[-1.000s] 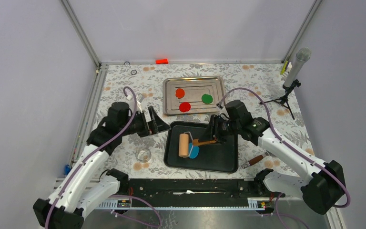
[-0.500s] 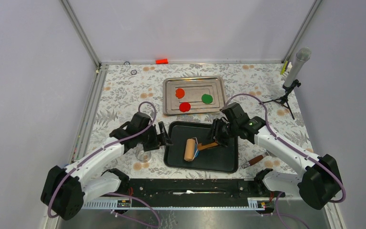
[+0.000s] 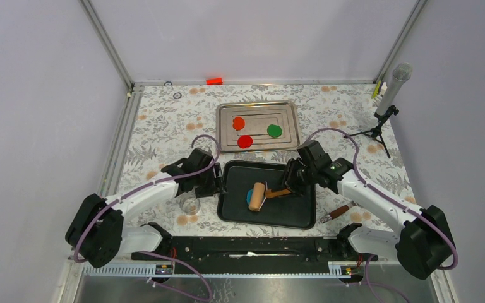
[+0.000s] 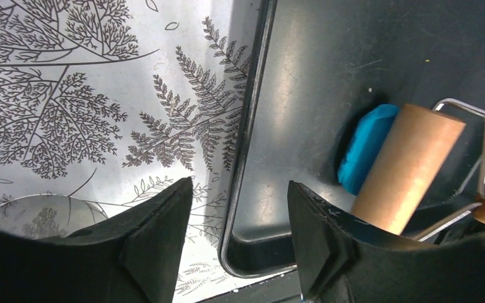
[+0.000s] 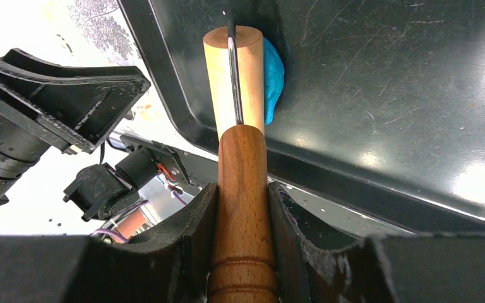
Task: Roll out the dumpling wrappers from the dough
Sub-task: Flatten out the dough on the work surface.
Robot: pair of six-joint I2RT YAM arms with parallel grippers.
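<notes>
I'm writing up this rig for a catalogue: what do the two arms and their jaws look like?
Both the left arm and the right arm have white shell links with black joints and bulky black bases. A purple cable loops along each arm. The jaws are matte black plastic, wedge-shaped, with angular, faceted faces.

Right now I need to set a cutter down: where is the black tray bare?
Bare: the black tray's near right corner, and its far left corner beyond the roller. Crowded: the middle, where the roller lies on the dough, the right gripper clamps its handle; the open left gripper straddles the left rim.
</notes>
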